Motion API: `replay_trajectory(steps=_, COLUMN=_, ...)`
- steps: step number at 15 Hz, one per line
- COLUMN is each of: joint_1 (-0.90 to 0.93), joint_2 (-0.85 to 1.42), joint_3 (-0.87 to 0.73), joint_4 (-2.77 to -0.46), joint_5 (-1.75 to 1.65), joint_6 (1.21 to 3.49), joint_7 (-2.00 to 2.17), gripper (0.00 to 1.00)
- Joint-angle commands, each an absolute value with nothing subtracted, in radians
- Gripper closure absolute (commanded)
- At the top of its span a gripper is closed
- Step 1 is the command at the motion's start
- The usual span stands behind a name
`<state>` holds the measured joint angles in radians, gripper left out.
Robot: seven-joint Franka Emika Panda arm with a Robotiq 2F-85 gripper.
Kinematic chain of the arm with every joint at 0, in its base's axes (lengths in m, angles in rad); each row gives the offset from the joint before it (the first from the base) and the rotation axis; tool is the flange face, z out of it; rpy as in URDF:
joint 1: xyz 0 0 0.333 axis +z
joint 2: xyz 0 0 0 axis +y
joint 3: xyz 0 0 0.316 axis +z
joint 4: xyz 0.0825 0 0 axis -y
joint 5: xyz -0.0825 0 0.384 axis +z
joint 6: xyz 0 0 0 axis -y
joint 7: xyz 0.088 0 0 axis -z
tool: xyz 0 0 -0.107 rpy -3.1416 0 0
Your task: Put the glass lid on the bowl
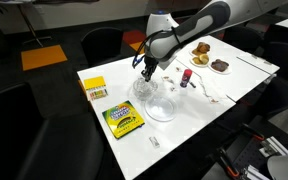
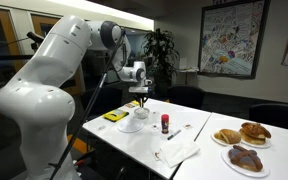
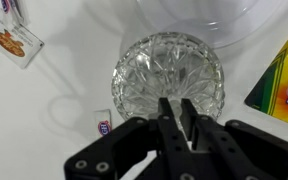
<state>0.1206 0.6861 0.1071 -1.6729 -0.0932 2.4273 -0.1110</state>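
**The small faceted glass piece [image 3: 169,80] is being held by the gripper [image 3: 174,104], over the white table [image 1: 239,85].**

In the wrist view the glass lid is not being told apart from the bowl; maybe it is lying on it already, but this cannot be decided. The fingers are being held pressed almost together, and the faceted glass piece is being held between them by its top. The wide flat dish [image 3: 209,15] is lying just beside the bowl, and the crayon box [image 3: 284,85] is near on another side. For the step to be done well, the fingers are probably needing to be kept closed. The lid is then best kept level and centred over the rim, and lowered slowly. Glass is sliding easily on glass, and the dish could be knocked.
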Motion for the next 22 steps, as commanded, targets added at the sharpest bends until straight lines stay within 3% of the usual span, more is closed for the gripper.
replay_trajectory(steps=1, joint_1=0.114, joint_2=0.716, joint_3=0.118, joint_4=-1.614, joint_5=-0.079, joint_6=2.377, joint_7=-0.143, gripper=0.96)
replay_trajectory(steps=22, joint_1=0.155, joint_2=0.760, joint_3=0.099, joint_4=-1.537, joint_5=-0.120, joint_6=2.330, joint_7=-0.146, gripper=0.96)
